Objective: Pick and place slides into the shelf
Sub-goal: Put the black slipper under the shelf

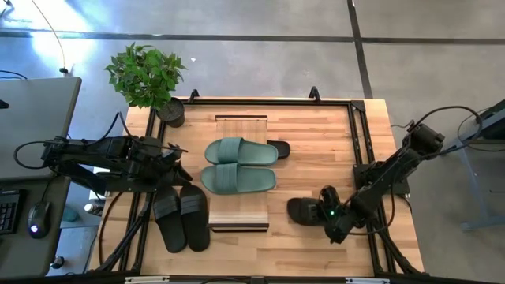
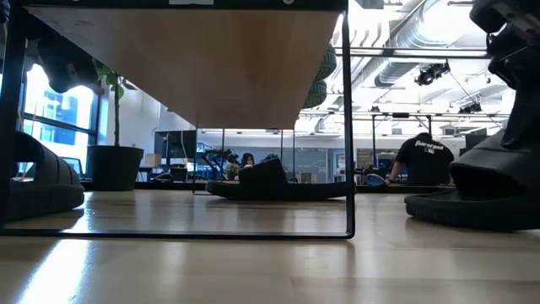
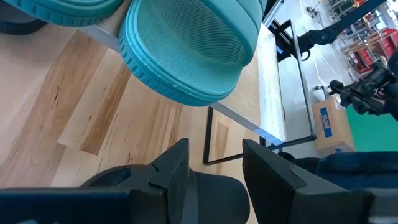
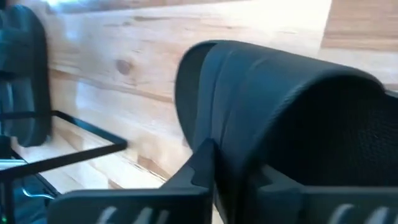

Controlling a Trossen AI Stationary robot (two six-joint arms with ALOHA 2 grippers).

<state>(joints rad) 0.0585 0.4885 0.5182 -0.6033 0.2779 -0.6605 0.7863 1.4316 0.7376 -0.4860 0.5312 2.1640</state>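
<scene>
The shelf (image 1: 241, 120) stands mid-table with the green pair of slides (image 1: 237, 166) on its plank top. A black pair (image 1: 181, 219) lies on the table left of it. Another black slide (image 1: 278, 148) lies at its far right side. One more black slide (image 1: 302, 211) rests sole-down on the table right of the shelf, and my right gripper (image 1: 330, 218) is shut on it. My left gripper (image 1: 178, 164) hangs open beside the shelf's left side, holding nothing. The low view shows the plank (image 2: 186, 59) from beneath. My right gripper grips the black slide's strap at its edge (image 4: 217, 118). One finger (image 4: 199, 171) sits outside the strap, and the other (image 4: 280, 186) seems to reach under its arch. The fingers slant down from the table's right side. The sole (image 2: 472, 211) lies on the table.
A potted plant (image 1: 147, 77) stands at the table's far left corner. Black frame rails (image 1: 361, 134) run along the table's edges. A desk with a mouse (image 1: 35, 230) is off to the left. People sit in the room behind (image 2: 426, 156).
</scene>
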